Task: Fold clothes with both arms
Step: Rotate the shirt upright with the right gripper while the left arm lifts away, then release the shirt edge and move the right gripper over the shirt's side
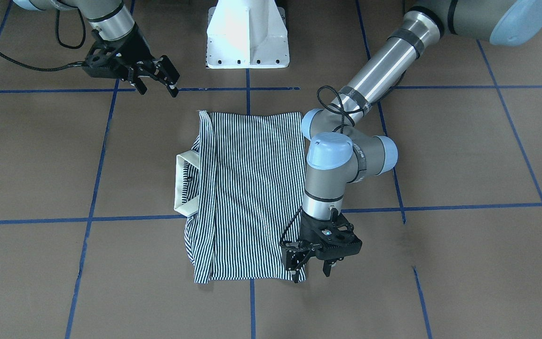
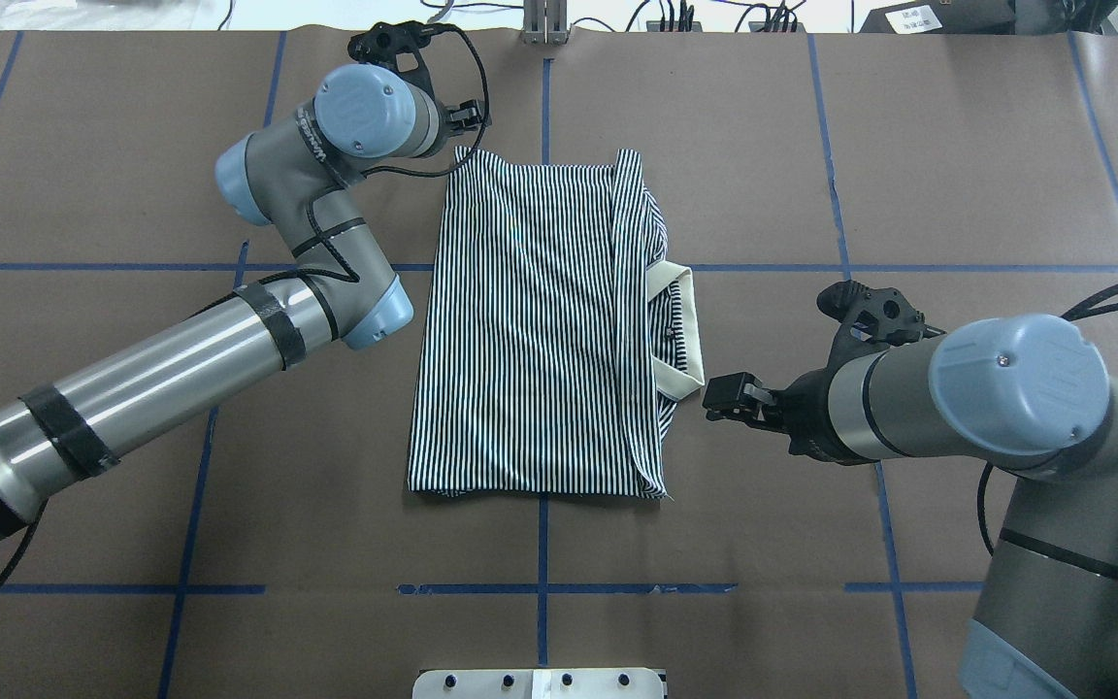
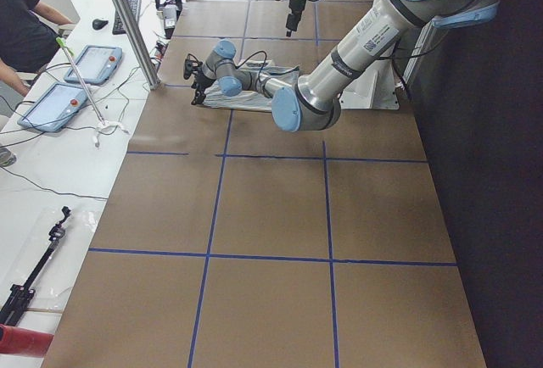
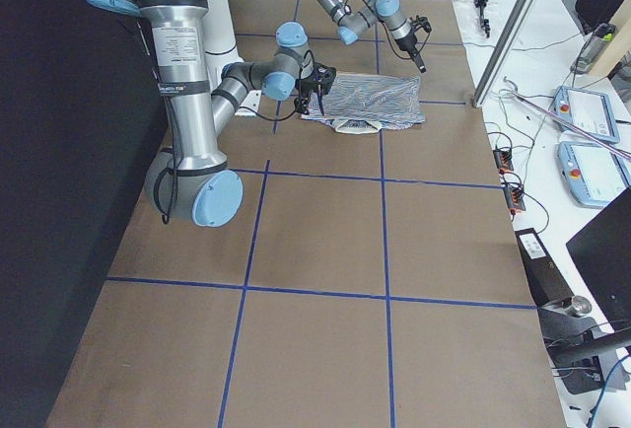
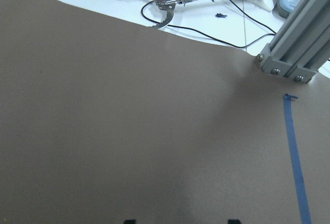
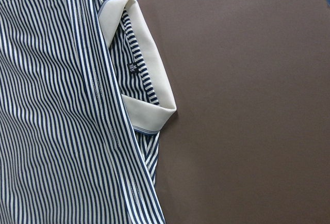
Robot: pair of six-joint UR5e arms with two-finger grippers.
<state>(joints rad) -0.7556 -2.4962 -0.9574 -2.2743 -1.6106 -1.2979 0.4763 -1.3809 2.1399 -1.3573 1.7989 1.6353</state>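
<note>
The striped polo shirt lies flat on the brown table, folded into a long rectangle. Its cream collar sticks out on the side toward my right arm. My left gripper hovers open just beyond the shirt's far corner on the left arm's side. In the left wrist view only bare paper lies between its fingertips. My right gripper hangs open above the table beside the collar, holding nothing.
The white pedestal base stands at the robot's edge of the table. An aluminium post rises at the far edge. Beyond it are a white bench with tablets, cables, a grabber tool and a person.
</note>
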